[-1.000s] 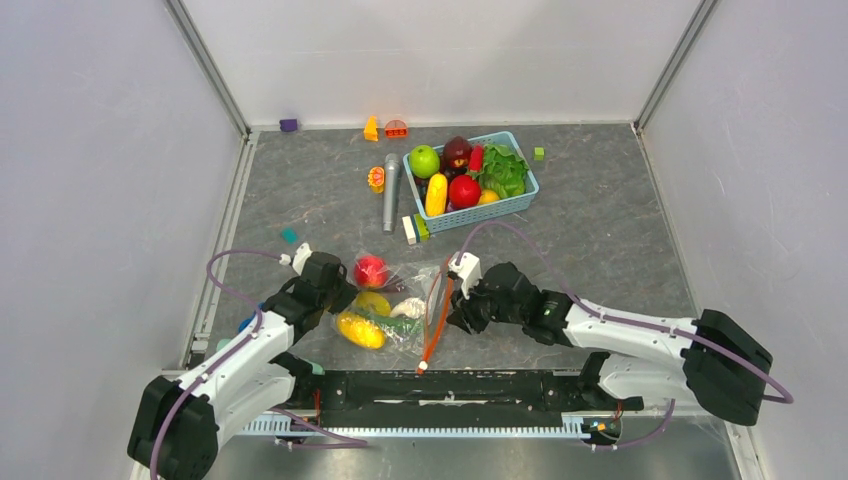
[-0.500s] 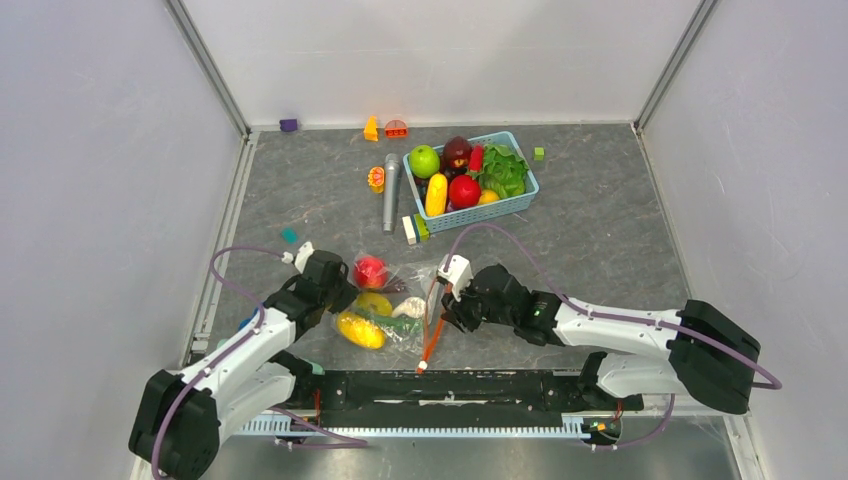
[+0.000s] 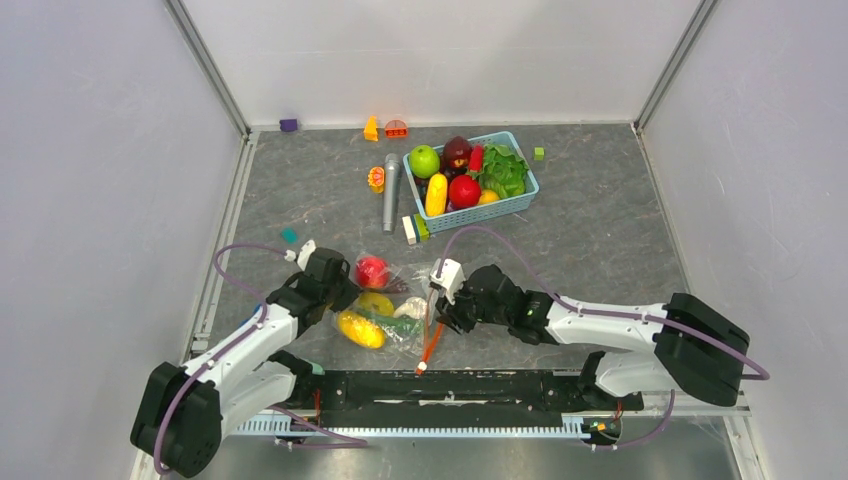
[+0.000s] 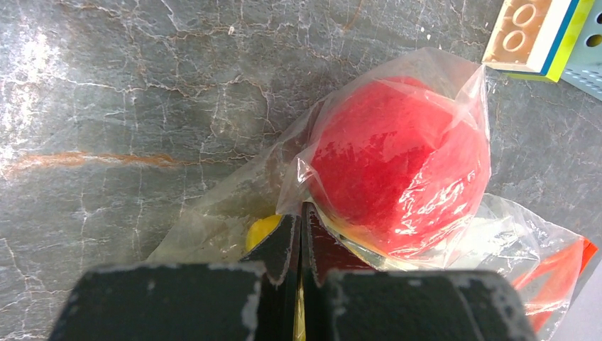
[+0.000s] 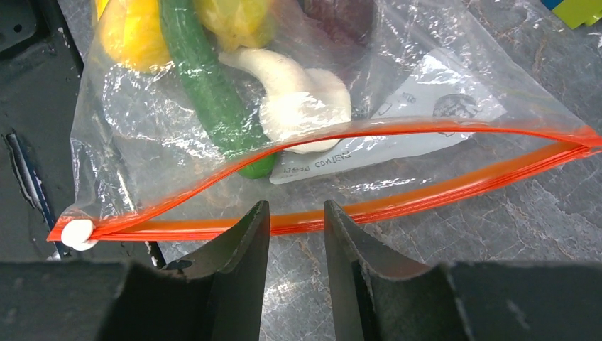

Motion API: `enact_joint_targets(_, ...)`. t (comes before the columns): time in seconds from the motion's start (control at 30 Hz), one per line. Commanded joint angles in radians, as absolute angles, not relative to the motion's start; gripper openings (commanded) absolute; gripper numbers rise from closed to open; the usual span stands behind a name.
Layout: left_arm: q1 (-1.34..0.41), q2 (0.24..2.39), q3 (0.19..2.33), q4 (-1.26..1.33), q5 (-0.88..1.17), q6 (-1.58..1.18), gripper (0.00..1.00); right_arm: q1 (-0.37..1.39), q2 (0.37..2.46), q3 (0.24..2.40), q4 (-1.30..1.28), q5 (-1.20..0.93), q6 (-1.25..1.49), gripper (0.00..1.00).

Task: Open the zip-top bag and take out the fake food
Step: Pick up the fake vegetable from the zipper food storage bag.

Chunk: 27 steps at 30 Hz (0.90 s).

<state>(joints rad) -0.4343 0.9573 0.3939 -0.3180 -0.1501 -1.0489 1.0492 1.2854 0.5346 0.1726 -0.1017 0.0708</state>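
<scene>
The zip-top bag (image 3: 400, 300) lies between my arms, its orange-red zip strip (image 3: 434, 328) toward the right arm. Inside are fake food pieces: a red fruit (image 3: 371, 271), yellow pieces (image 3: 360, 329) and a white piece (image 3: 408, 307). My left gripper (image 3: 340, 296) is shut on the bag's plastic (image 4: 213, 213) next to the red fruit (image 4: 397, 163). My right gripper (image 5: 297, 209) is open, with the lower zip strip (image 5: 440, 195) crossing at its fingertips. The bag mouth gapes, its upper lip arched away. A white piece (image 5: 298, 99), a green cucumber (image 5: 213, 92) and a white slider (image 5: 77, 233) show.
A light-blue basket (image 3: 520, 205) with a green apple (image 3: 424, 160), lettuce (image 3: 503, 170) and other toys stands at the back. A grey cylinder (image 3: 390, 190), a brick (image 3: 412, 229) and small blocks lie behind the bag. A black bar (image 3: 450, 385) runs along the near edge.
My right gripper has moved left, closer to the bag's zip strip. The left gripper has stayed shut on the bag almost in place.
</scene>
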Motion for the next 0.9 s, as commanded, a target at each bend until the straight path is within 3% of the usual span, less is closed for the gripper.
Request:
enact_joint_targets(0.0, -0.442, 0.972, 0.423, -0.290, -0.146, -1.009, 0.02, 1.070, 1.298, 0.569, 0.225, -0.122, 0.024, 0.40)
enact_joint_targets(0.43, -0.448, 0.970, 0.414, -0.282, -0.141, -1.020, 0.02, 1.160, 1.390, 0.589, 0.264, -0.121, -0.036, 0.44)
enact_joint_targets(0.87, -0.455, 0.972, 0.413, -0.282, -0.140, -1.025, 0.02, 1.184, 1.480, 0.637, 0.327, -0.196, -0.047, 0.60)
